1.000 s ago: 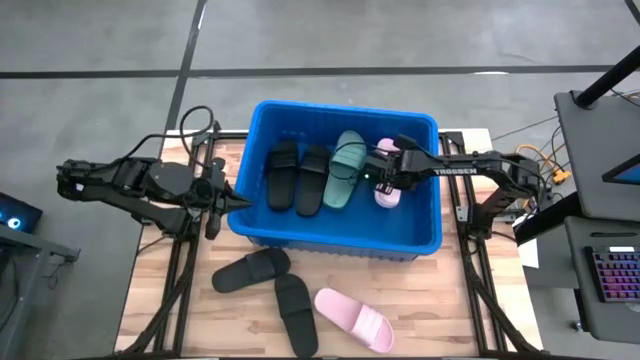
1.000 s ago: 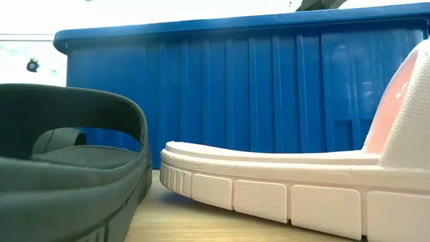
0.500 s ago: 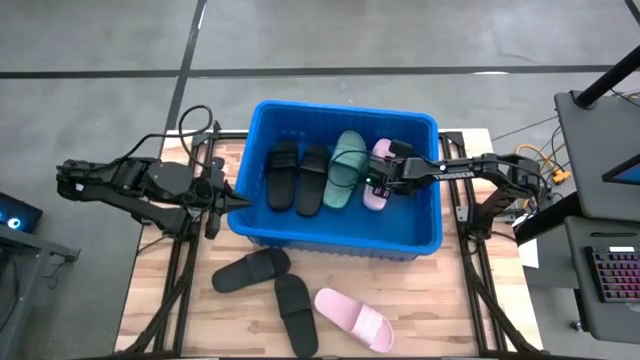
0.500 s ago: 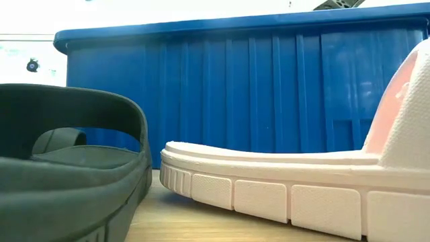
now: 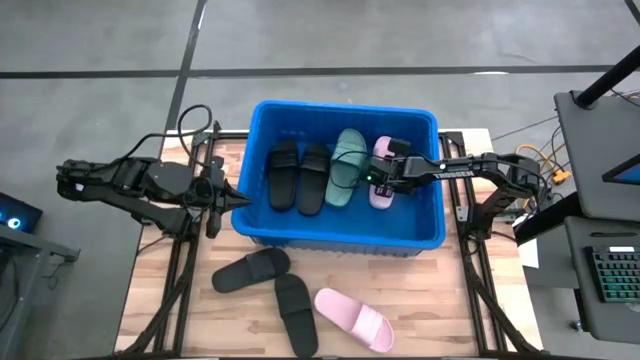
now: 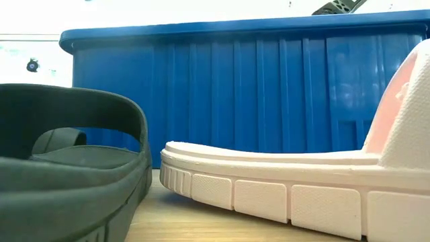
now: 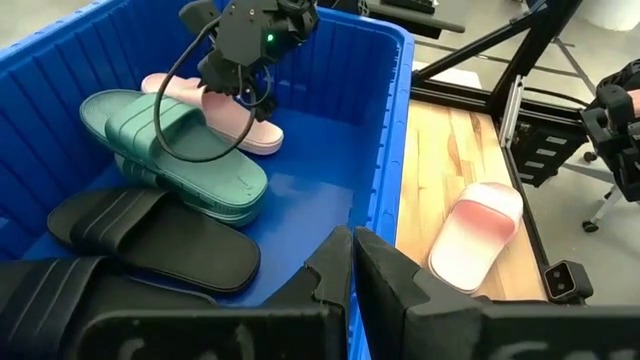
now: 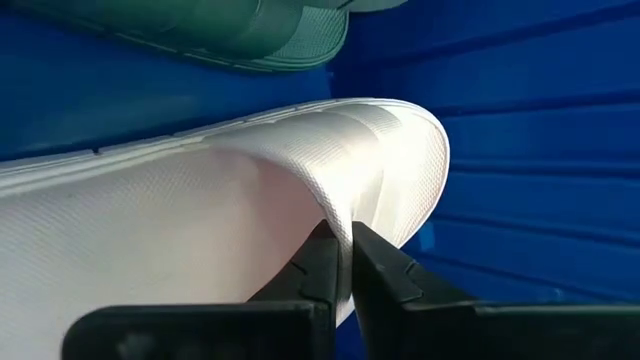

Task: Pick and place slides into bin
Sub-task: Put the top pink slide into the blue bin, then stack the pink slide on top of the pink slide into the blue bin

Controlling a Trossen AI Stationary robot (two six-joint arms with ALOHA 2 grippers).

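Note:
The blue bin [image 5: 330, 236] stands mid-table. In it lie two black slides [image 5: 296, 176], green slides [image 5: 346, 165] and a pale pink slide [image 5: 381, 186]. My right gripper [image 5: 377, 173] reaches into the bin from the table's right and is shut on the pink slide [image 7: 232, 118]. My left gripper [image 5: 240, 200] is shut and hangs over the bin's left rim [image 7: 398, 150] with nothing between its fingers [image 7: 352, 262]. Two black slides [image 5: 250, 270] [image 5: 296, 310] and a pink slide [image 5: 353, 318] lie sole-down on the table in front of the bin. My right gripper pinches the edge of the pink slide's textured strap [image 8: 372, 205] between its two fingers. They come slanting down from the table's right. The slide lies low in the bin beside the green slides, one end [image 7: 264, 140] down on the bin floor.
The low view looks past a black slide [image 6: 67, 175] and the pink slide [image 6: 282, 191] at the bin's near wall [image 6: 269, 94]. Bare wood lies left and right of the loose slides. A desk with a keyboard [image 5: 612, 275] stands beyond the table's right edge.
My right gripper has sunk lower into the bin with the pink slide and rolled a little at the wrist. The slide has come down beside the green slides. The bin has shifted slightly on the table.

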